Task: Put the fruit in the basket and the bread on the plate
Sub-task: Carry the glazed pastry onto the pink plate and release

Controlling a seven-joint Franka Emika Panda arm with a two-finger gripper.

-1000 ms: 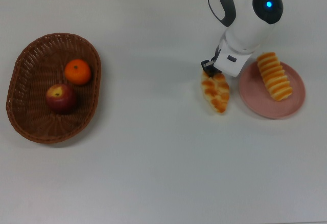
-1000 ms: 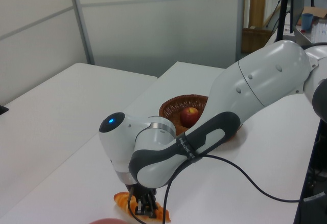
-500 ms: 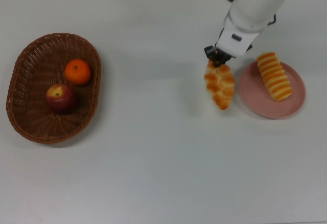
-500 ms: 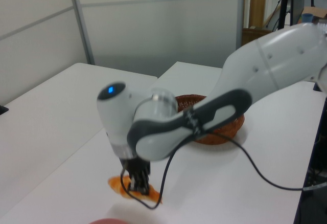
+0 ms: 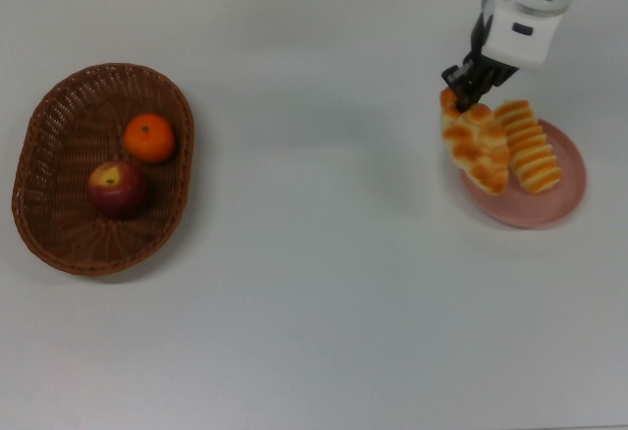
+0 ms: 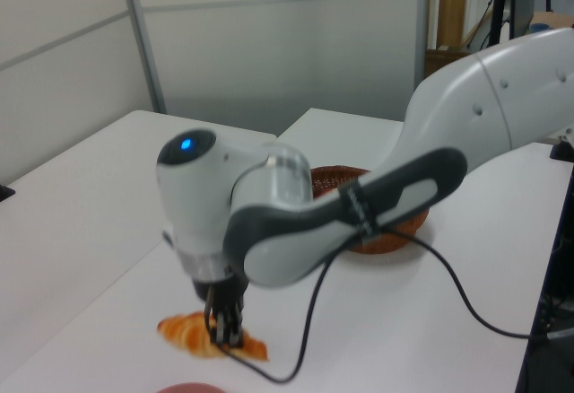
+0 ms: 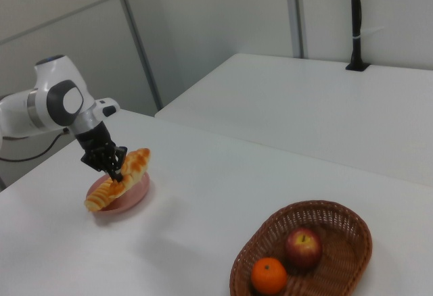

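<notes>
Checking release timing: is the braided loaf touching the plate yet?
Apart. In the right view the braided loaf hangs from the hand, clear of the plate; the top view only shows it overlapping the plate's left rim.

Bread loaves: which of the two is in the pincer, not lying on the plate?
The knobbly braided golden loaf, held at one end by the pincer. The ribbed pale-striped loaf lies on the round pink plate.
</notes>
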